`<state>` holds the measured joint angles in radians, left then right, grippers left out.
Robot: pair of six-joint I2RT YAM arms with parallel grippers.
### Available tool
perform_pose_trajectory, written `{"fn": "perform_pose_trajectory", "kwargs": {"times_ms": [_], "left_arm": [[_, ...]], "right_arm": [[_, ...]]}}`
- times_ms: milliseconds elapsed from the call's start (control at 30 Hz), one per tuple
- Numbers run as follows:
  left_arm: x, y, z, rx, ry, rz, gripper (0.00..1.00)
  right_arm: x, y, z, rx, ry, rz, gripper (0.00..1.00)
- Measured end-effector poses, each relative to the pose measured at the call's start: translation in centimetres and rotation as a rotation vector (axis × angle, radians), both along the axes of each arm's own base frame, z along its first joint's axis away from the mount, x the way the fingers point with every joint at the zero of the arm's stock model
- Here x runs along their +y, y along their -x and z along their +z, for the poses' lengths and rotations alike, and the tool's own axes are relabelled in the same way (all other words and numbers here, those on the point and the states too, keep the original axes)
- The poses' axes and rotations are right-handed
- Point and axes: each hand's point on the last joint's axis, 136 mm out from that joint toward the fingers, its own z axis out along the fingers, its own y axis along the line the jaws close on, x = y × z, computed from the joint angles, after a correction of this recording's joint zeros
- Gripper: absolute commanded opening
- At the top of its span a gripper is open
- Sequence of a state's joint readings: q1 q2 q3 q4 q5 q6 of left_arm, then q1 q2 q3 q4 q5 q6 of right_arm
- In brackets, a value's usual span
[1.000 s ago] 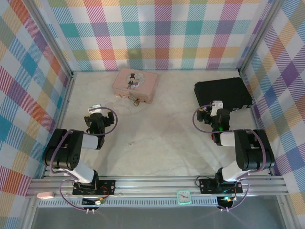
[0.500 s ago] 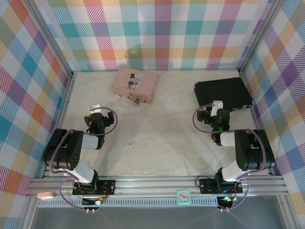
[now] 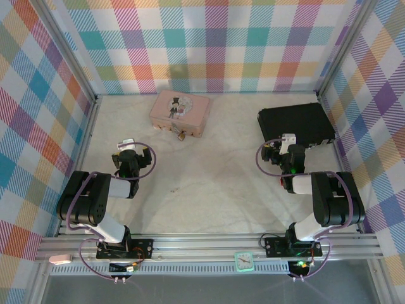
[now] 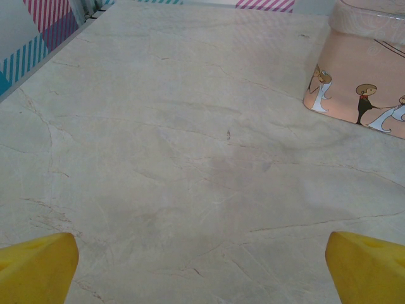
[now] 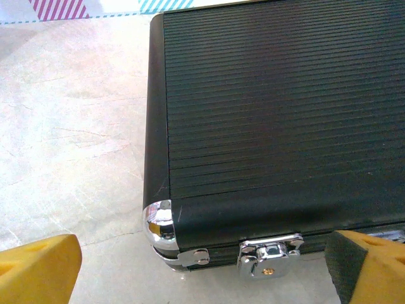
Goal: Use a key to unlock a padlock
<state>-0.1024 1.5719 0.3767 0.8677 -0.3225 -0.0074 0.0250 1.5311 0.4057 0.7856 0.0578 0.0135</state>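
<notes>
Spotted padlock (image 3: 181,134) touching near edge of pink tin (image 3: 180,113), roughly 2 to 3 o'clock from left gripper (image 4: 202,269), well apart. Found both sets of jaws spread fully wide, holding nothing; right gripper (image 5: 202,266) facing black case (image 5: 278,126). Judged light, rigid, slick metal, apt to swing or skid. Best pinched across flat brass body, not thin shackle. Noted dark speck (image 3: 172,188) at tin's 6 o'clock; possibly key, too small to tell.

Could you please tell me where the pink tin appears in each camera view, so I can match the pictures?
Top external: pink tin at the far side, left of centre, near the back wall.
Left wrist: pink tin at the upper right, cut by the frame edge.
Right wrist: looks at the black case.
Shared landmark: the pale marbled tabletop.
</notes>
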Motion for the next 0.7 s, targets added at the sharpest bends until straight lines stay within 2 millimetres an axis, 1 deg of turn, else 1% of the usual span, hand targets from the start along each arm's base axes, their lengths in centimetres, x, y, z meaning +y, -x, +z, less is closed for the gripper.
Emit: {"fn": "perform_pose_trajectory", "kwargs": {"times_ms": [133,200,300,367,400,467,533,600,667,700], "left_arm": [[0.0,0.0,0.0,0.002,-0.002,0.001,1.00],[-0.2,0.0,0.0,0.001,-0.005,-0.002,1.00],[-0.8,0.0,0.3,-0.008,-0.015,-0.016,1.00],[-1.2,0.1,0.6,-0.028,-0.028,-0.026,1.00],[-1.4,0.3,0.6,-0.034,-0.031,-0.031,1.00],[-1.6,0.9,0.8,-0.042,-0.045,-0.032,1.00],[-1.7,1.4,1.7,-0.043,-0.058,-0.031,1.00],[-1.7,1.4,4.0,-0.059,-0.053,-0.020,1.00],[-1.8,0.8,7.2,-0.097,-0.028,-0.010,1.00],[-1.9,0.3,9.2,-0.126,-0.005,-0.004,1.00]], "right_arm": [[0.1,0.2,0.1,0.011,0.006,0.005,0.99],[0.6,0.4,0.9,0.017,0.020,0.016,0.99],[2.2,0.1,3.9,-0.013,0.046,0.045,1.00],[3.9,-0.1,6.3,-0.038,0.043,0.081,0.99],[4.9,-0.2,7.4,-0.047,0.041,0.103,0.98],[7.9,0.0,9.3,-0.056,0.035,0.166,0.98],[11.4,0.7,10.2,-0.043,0.027,0.250,0.97],[15.2,1.9,10.4,-0.006,0.017,0.346,0.95],[18.6,3.0,10.1,0.046,0.007,0.434,0.93],[20.6,3.8,9.8,0.082,0.005,0.485,0.91]]}}
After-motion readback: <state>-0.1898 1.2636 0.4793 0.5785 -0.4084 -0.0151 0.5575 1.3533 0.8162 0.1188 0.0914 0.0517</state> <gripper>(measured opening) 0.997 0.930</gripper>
